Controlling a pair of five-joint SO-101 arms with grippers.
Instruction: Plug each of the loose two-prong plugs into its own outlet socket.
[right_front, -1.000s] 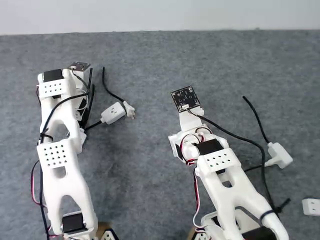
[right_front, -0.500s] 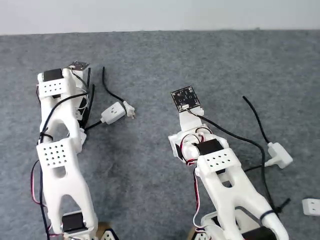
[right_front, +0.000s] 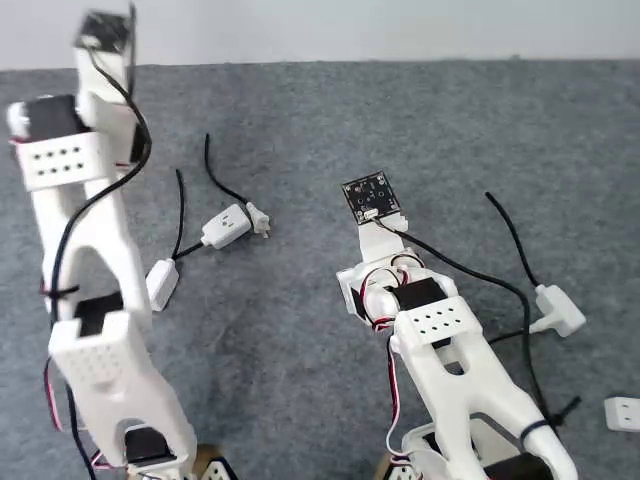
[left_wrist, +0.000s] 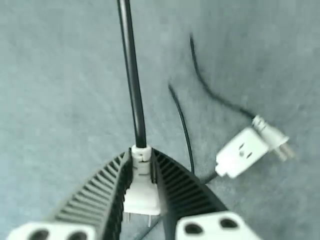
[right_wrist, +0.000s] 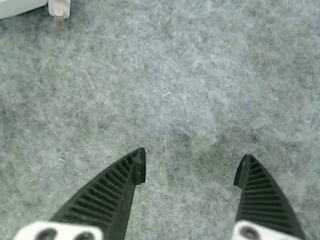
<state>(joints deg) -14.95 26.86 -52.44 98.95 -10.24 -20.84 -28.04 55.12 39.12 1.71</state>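
Observation:
My left gripper is shut on a white two-prong plug; its prongs point back at the wrist and its black cord runs straight away from it. The left arm stands raised at the far left. On the carpet off to one side lies a white outlet socket with another plug at its face. My right gripper is open over bare carpet, with a white plug part at the view's edge. The right arm is near mid-table.
A white connector on a black cord lies beside the left arm. At the right, a white outlet sits on a long black cord, with a small white block near the front edge. Grey carpet covers the table.
The left arm has lifted from low beside the socket and swung toward the far left. The socket, the other cords and the right arm have stayed put.

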